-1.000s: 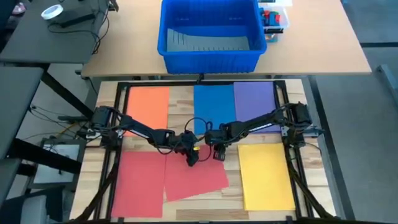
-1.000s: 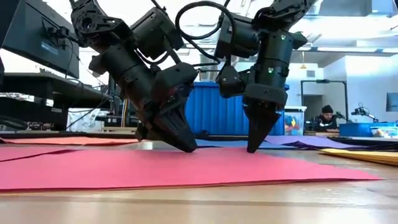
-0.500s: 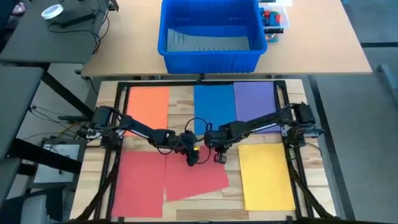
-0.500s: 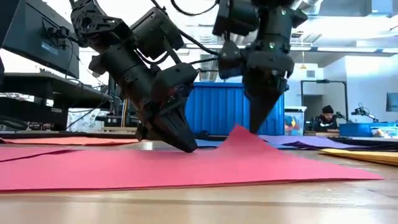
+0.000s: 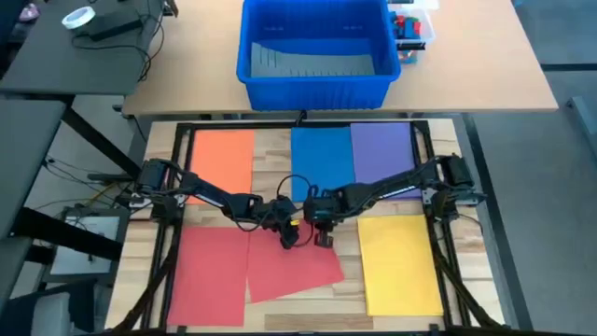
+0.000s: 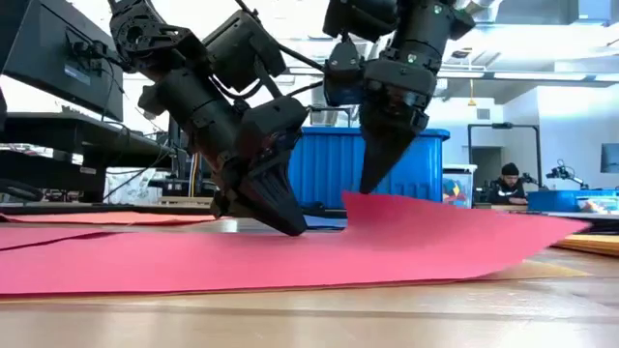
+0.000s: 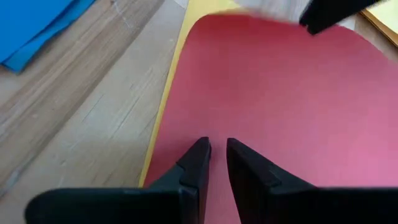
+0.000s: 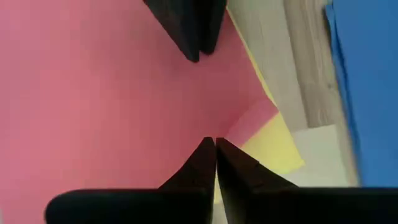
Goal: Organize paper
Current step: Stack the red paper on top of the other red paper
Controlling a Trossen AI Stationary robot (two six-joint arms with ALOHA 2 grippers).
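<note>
A tilted red sheet (image 5: 294, 264) lies at the table's middle near side, on top of a yellow sheet whose edge (image 7: 163, 106) shows beneath it. My left gripper (image 6: 290, 230) stands on this red sheet with its fingers nearly together. My right gripper (image 6: 366, 189) is shut on the sheet's raised far part. Flat on the table lie a second red sheet (image 5: 210, 275), an orange sheet (image 5: 222, 163), a blue sheet (image 5: 320, 161), a purple sheet (image 5: 382, 157) and a yellow sheet (image 5: 399, 263). My left gripper presses its fingertips (image 7: 200, 152) down on the red sheet near its far edge (image 7: 249, 118), slanting down from the table's left. That part stays flat on the table. My right gripper pinches the red sheet's far corner area (image 8: 233, 127) between its two fingertips, coming from above and pointing down. The held part (image 6: 435, 227) is raised off the table and bends down to the flat part; the yellow sheet (image 8: 273, 146) shows under it.
A big blue bin (image 5: 315, 51) stands on the far table beyond the frame. The arms cross the table's middle from both sides. A person (image 6: 505, 184) sits far off in the room behind. Bare wood shows between the sheets (image 5: 270, 168).
My right gripper has risen and shifted a little toward my left gripper, taking the red sheet's far right part up with it. That part now stands clear of the table, while the part under my left gripper has stayed flat.
</note>
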